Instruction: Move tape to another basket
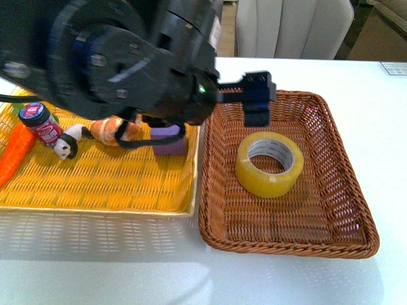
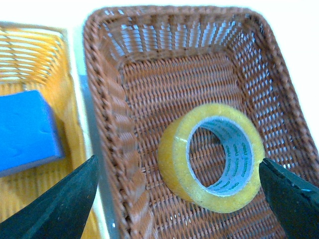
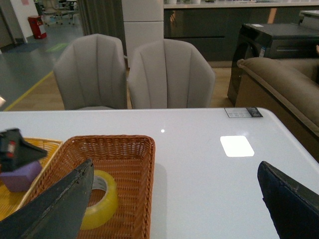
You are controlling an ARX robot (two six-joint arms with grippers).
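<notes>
The roll of yellowish tape (image 1: 269, 164) lies flat on the floor of the brown wicker basket (image 1: 346, 165), a little toward its far side. My left gripper (image 1: 257, 96) hovers above the basket's far left part, open and empty. In the left wrist view the tape (image 2: 212, 159) sits below and between the spread fingers of the left gripper (image 2: 178, 164), apart from both, inside the brown basket (image 2: 129, 74). My right gripper (image 3: 174, 167) is open and empty, high over the white table to the right of the brown basket (image 3: 124, 149) and the tape (image 3: 99, 199).
The yellow woven basket (image 1: 95, 184) stands touching the brown basket's left side. It holds a carrot (image 1: 16, 155), a small bottle (image 1: 41, 124), a toy (image 1: 66, 145) and a purple block (image 1: 168, 141). Chairs (image 3: 129, 72) stand behind the table.
</notes>
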